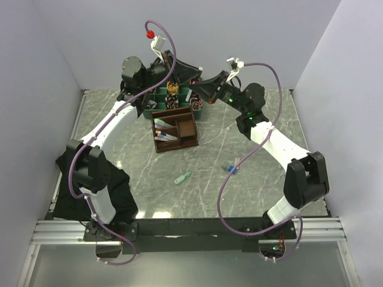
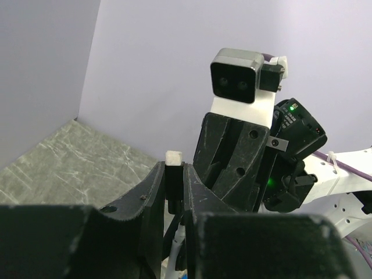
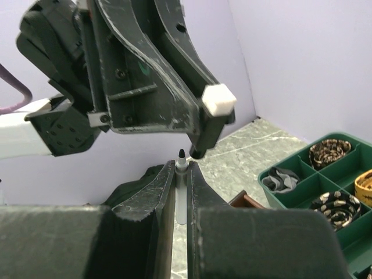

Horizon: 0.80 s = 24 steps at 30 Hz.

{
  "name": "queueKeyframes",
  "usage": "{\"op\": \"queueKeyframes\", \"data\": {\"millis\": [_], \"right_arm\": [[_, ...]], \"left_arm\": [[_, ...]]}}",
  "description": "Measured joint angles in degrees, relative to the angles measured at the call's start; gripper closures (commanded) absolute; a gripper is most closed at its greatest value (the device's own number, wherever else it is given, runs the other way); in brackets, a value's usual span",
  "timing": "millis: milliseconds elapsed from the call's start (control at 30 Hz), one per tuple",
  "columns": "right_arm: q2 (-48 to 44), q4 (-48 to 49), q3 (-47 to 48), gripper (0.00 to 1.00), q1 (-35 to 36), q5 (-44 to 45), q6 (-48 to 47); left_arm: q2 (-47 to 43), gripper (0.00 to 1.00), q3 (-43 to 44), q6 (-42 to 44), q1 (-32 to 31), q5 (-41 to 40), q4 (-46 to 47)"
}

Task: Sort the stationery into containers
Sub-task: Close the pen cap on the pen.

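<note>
Clearly, marker (image 3: 181, 195) clamped inside right pincer (image 3: 181, 168).

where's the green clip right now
In the top view the green clip lies loose on the table, on the near side of the brown organiser, with a small blue item to its right.

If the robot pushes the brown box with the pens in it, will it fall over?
Probably not. The brown organiser looks low and wide and sits flat on the table, so it would likely slide, not tip. Its walls look stiff, so it should keep its shape. The pens inside seem loose and might shift.
</note>
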Motion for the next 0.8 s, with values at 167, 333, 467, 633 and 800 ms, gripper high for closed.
{"op": "queueKeyframes", "data": {"millis": [167,333,467,633,800], "right_arm": [[0.0,0.31,0.31,1.0,0.07,0.0,0.02],[0.0,0.22,0.31,1.0,0.07,0.0,0.02],[0.0,0.0,0.31,1.0,0.07,0.0,0.02],[0.0,-0.09,0.31,1.0,0.07,0.0,0.0],[0.0,-0.5,0.31,1.0,0.07,0.13,-0.02]], "left_arm": [[0.0,0.99,0.0,-0.02,0.0,0.04,0.0],[0.0,0.99,0.0,-0.02,0.0,0.04,0.02],[0.0,0.99,0.02,-0.02,0.0,0.04,0.04],[0.0,0.99,0.02,-0.02,0.0,0.07,0.04],[0.0,0.99,0.02,0.0,0.0,0.09,0.04]]}}
